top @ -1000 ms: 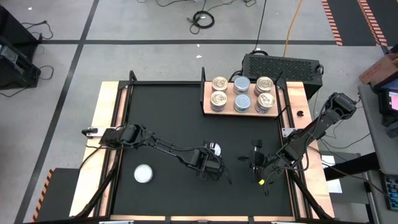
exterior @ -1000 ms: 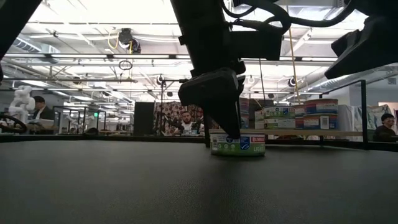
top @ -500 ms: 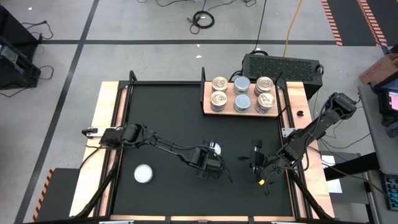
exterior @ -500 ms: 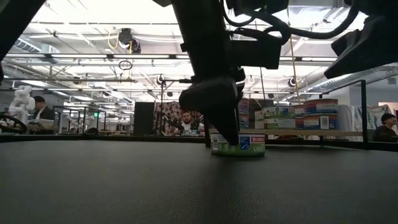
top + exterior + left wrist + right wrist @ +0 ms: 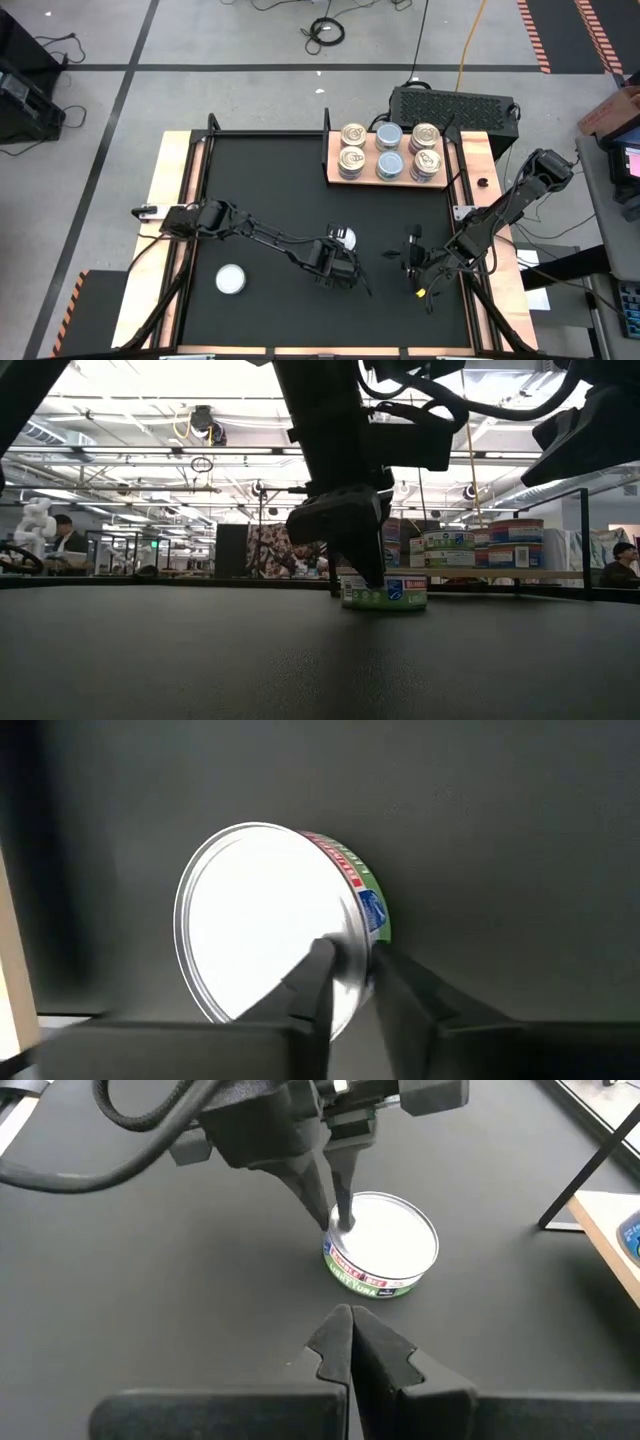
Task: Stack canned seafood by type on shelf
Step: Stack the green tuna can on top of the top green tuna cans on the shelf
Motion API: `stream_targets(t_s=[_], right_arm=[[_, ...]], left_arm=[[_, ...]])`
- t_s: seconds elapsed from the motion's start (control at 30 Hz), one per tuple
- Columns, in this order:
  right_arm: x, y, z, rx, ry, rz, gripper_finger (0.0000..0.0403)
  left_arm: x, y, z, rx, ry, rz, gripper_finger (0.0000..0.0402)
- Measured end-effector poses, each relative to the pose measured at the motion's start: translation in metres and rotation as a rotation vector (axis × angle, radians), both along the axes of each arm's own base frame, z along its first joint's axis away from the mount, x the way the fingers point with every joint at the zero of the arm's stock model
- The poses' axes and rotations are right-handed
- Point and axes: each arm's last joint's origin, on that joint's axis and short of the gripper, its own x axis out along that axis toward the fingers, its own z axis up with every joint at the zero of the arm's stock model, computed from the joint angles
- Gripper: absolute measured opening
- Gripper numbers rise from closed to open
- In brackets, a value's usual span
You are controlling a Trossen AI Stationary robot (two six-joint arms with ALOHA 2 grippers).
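A flat round tin with a plain silvery lid (image 5: pixel 344 238) and a green, red and white label (image 5: pixel 385 594) stands on the black table. My left gripper (image 5: pixel 338 258) is over the tin's near edge, shut on its rim. My right gripper (image 5: pixel 409 259) hovers to the tin's right, shut and touching nothing (image 5: pixel 350 1342). A second silvery tin (image 5: pixel 231 280) sits flat near the table's near-left corner. The wooden shelf (image 5: pixel 331 172) at the far right carries stacks of tins: cream-gold lids (image 5: pixel 352 134) in the outer columns, silvery-blue lids (image 5: pixel 388 135) in the middle. My left gripper pinches the tin's rim (image 5: pixel 358 960) at its near side. One finger (image 5: pixel 318 982) lies on the lid and the other (image 5: pixel 400 992) against the outside of the wall. The fingers come from above, slanting from the near-left. The tin's bottom rests on the table (image 5: pixel 385 607).
Black upright frame posts (image 5: pixel 327 118) stand at the shelf's corners. Wooden strips (image 5: pixel 168 200) edge the table. Open black mat lies between the held tin and the shelf. People (image 5: pixel 62 535) show in the room beyond.
My left gripper has sunk slightly onto the tin's rim. The tin has stayed on the table at the same spot.
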Motion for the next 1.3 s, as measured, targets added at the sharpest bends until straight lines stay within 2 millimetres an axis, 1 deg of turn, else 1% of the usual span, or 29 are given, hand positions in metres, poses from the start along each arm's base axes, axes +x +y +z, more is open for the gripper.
stream_targets(t_s=[0.13,0.17,0.37,0.5,0.67,0.77,0.9,1.0,1.1,1.2,1.3], right_arm=[[0.000,0.000,0.000,-0.004,0.001,0.003,0.0000],[0.000,0.000,0.000,-0.004,0.001,0.003,0.0000],[0.000,0.000,0.000,-0.003,0.002,0.003,0.0000],[0.000,0.000,0.000,-0.001,0.004,0.007,0.0000],[0.000,0.000,-0.001,-0.020,0.012,0.017,0.0000],[-0.002,-0.001,-0.001,-0.030,0.025,0.015,0.0000],[-0.008,-0.006,0.001,-0.015,0.045,-0.014,0.0000],[-0.015,-0.013,0.002,-0.003,0.074,-0.053,0.0000],[-0.025,-0.017,0.003,0.007,0.099,-0.096,0.0000],[-0.036,-0.020,0.004,0.009,0.093,-0.143,0.0000],[-0.045,-0.020,0.005,0.012,0.075,-0.180,0.0000]], left_arm=[[0.001,0.001,0.000,0.013,-0.014,0.007,0.0014],[0.001,0.001,0.001,0.016,-0.016,0.009,0.0008],[0.001,0.000,0.000,0.030,-0.019,0.008,0.0002],[0.002,-0.004,0.006,0.031,-0.014,0.000,0.0001],[0.005,-0.011,0.025,0.025,-0.030,-0.017,0.0001],[0.007,-0.011,0.035,0.025,-0.037,-0.016,0.0001],[0.012,-0.013,0.051,0.014,-0.085,-0.019,0.0000],[0.017,-0.013,0.065,0.029,-0.120,-0.052,0.0000],[0.022,-0.006,0.080,0.059,-0.159,-0.068,0.0000],[0.029,0.010,0.095,0.088,-0.198,-0.061,0.0000],[0.037,0.029,0.106,0.110,-0.232,-0.066,0.0000]])
